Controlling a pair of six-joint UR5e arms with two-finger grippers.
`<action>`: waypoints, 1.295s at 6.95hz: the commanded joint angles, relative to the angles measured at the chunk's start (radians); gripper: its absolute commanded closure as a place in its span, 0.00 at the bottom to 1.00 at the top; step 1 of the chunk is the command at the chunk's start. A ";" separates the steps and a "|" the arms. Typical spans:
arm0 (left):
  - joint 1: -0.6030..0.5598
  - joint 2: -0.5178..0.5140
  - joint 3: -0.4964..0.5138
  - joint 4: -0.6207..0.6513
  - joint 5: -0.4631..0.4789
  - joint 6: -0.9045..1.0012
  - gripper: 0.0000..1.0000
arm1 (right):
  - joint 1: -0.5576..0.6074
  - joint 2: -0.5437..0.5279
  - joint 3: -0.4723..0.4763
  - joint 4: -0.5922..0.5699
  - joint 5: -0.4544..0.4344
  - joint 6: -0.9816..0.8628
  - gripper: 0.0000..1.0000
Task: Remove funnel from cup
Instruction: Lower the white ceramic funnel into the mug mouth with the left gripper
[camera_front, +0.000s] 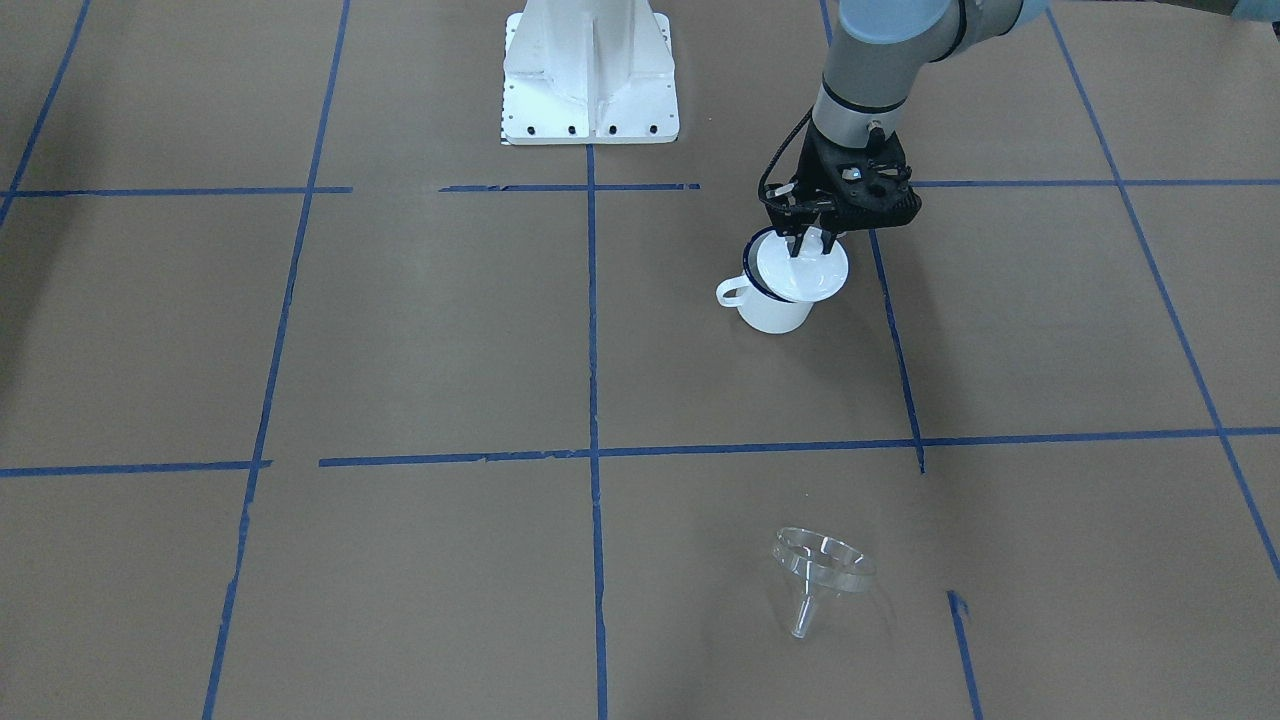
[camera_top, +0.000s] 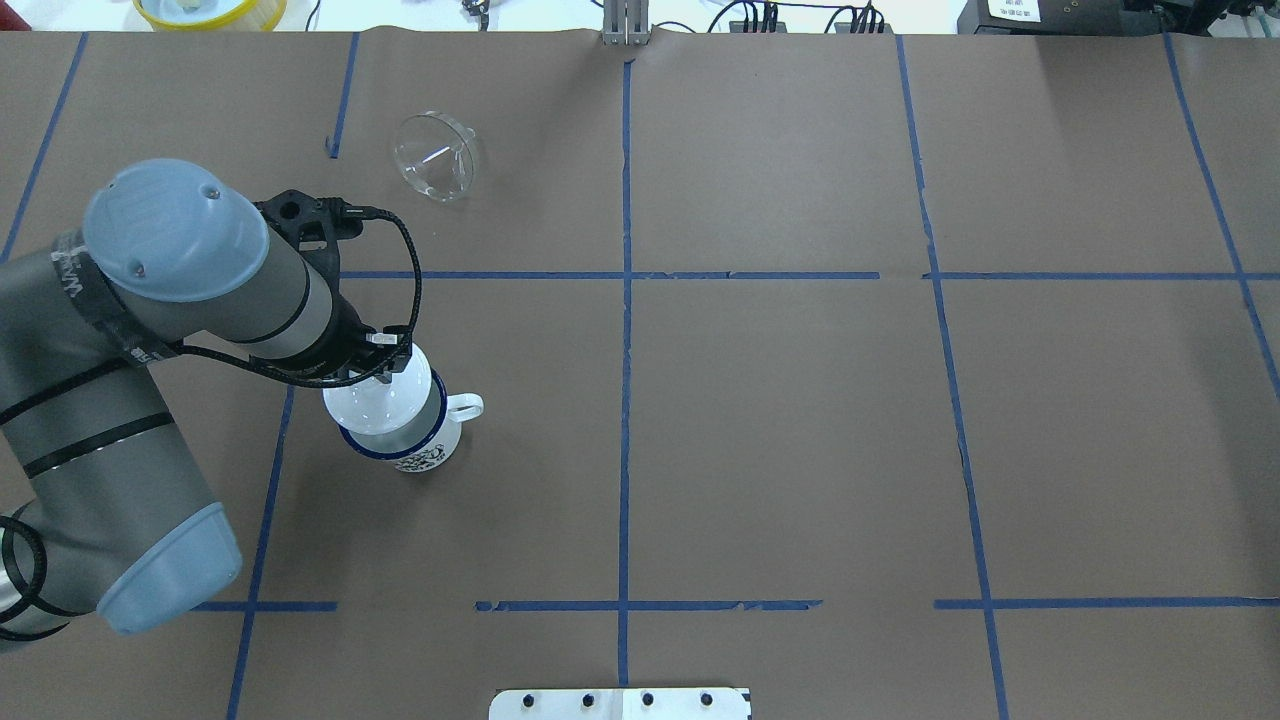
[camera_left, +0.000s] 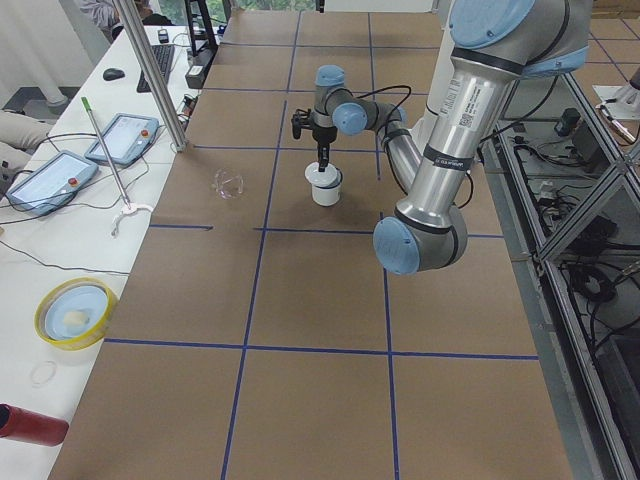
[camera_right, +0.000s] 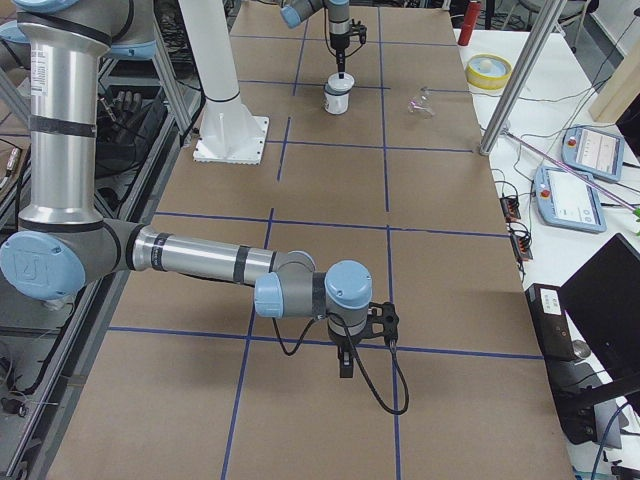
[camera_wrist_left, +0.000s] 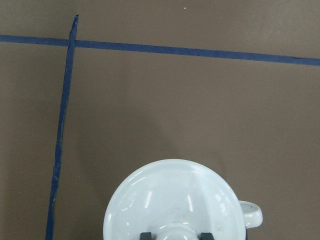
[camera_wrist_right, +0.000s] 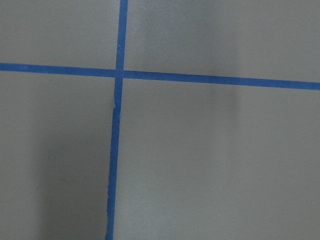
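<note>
The clear funnel (camera_front: 820, 565) lies on its side on the brown table, far from the cup; it also shows in the overhead view (camera_top: 435, 155). The cup (camera_front: 770, 312), a white mug with a dark blue rim, stands upright with its handle (camera_wrist_left: 252, 215) to one side. My left gripper (camera_front: 812, 245) is shut on the knob of a white domed lid (camera_wrist_left: 170, 195), which sits over the cup's mouth, slightly offset from the rim. My right gripper (camera_right: 345, 365) hangs over bare table far from both; I cannot tell whether it is open or shut.
Blue tape lines (camera_front: 592, 450) divide the brown table into squares. The robot's white base (camera_front: 590, 75) stands at the table's middle edge. A yellow-rimmed dish (camera_left: 72, 312), tablets and a pole (camera_left: 155, 75) are on the side bench beyond the table.
</note>
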 joint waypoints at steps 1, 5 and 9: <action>0.004 0.002 0.004 0.000 -0.023 0.000 1.00 | 0.000 0.000 0.000 0.000 0.000 0.000 0.00; 0.014 0.002 0.002 0.000 -0.029 0.000 1.00 | 0.000 0.000 0.000 0.000 0.000 0.000 0.00; 0.016 0.002 0.011 0.000 -0.029 0.003 1.00 | 0.000 0.000 0.000 0.000 0.000 0.000 0.00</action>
